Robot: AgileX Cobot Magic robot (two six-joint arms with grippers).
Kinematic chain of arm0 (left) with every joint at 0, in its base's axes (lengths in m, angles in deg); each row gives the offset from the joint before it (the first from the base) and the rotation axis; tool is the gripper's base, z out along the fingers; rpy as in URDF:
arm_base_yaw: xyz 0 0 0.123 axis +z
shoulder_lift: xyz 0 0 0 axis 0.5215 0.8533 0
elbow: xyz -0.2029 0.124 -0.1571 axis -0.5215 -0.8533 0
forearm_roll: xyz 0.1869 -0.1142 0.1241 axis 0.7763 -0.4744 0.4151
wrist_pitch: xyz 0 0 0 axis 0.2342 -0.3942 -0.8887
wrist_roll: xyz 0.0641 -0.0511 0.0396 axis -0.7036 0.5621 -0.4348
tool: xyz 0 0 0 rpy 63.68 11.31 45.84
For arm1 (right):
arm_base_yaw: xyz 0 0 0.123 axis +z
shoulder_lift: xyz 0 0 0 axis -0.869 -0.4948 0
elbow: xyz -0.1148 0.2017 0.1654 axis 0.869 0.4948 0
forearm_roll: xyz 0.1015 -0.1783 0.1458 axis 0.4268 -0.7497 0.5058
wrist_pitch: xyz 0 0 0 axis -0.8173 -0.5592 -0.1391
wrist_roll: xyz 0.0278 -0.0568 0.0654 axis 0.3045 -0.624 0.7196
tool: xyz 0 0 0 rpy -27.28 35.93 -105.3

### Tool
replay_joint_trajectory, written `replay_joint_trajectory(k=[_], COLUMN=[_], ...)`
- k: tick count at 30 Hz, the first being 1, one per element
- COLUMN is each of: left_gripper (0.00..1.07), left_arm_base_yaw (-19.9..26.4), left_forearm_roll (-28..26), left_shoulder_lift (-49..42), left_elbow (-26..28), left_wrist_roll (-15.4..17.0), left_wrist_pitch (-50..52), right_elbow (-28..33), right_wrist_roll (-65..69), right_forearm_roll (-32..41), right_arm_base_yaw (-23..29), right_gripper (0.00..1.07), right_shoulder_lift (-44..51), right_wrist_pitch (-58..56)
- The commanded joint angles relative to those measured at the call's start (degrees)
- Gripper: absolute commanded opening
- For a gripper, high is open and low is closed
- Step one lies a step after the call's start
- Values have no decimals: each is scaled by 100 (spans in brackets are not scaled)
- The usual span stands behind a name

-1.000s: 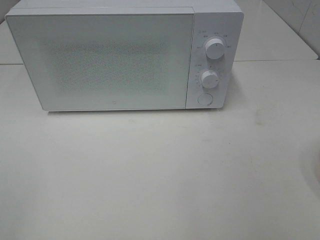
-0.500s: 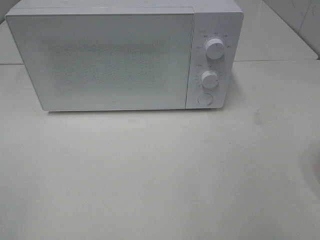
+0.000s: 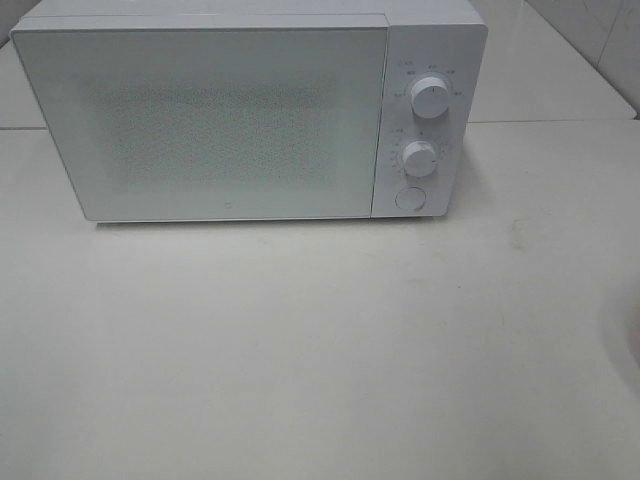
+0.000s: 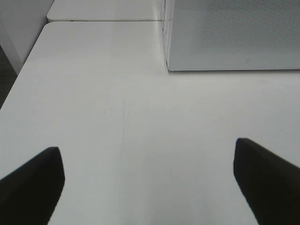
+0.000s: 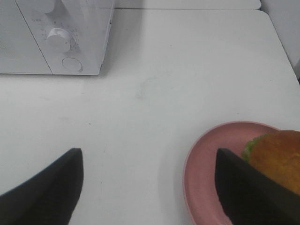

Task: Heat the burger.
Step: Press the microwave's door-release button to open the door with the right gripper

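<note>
Your left claw (image 4: 146, 147) and right claw (image 5: 147, 157) are hanging open and empty, so you should be pulling the microwave door (image 3: 200, 110) wide first, while the burger (image 5: 276, 157) is waiting on its plate (image 5: 211, 154) past the microwave's knobs (image 3: 429, 97).

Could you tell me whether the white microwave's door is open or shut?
Shut: the white microwave's frosted door sits flush beside its control panel.

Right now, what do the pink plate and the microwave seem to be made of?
Pink plate: likely plastic, matte; even colour, dull rim without glare. Microwave: smooth white casing, painted metal or plastic, unclear which; its door shows a fine dotted mesh.
</note>
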Motion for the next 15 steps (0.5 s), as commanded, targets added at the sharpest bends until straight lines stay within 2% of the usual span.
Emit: replay_joint_trajectory(k=[1, 15], left_gripper=[90, 90], left_arm_base_yaw=[29, 29], left_forearm_roll=[-23, -23], left_shoulder_lift=[-115, -115], left_elbow=[-17, -17], left_wrist_roll=[0, 0], left_wrist_pitch=[17, 17], right_elbow=[-46, -46], right_wrist_roll=[17, 17], right_forearm_roll=[11, 11], right_arm_base_yaw=[-17, -17], right_gripper=[75, 75], right_shoulder_lift=[-206, -1278], right_wrist_pitch=[355, 1925])
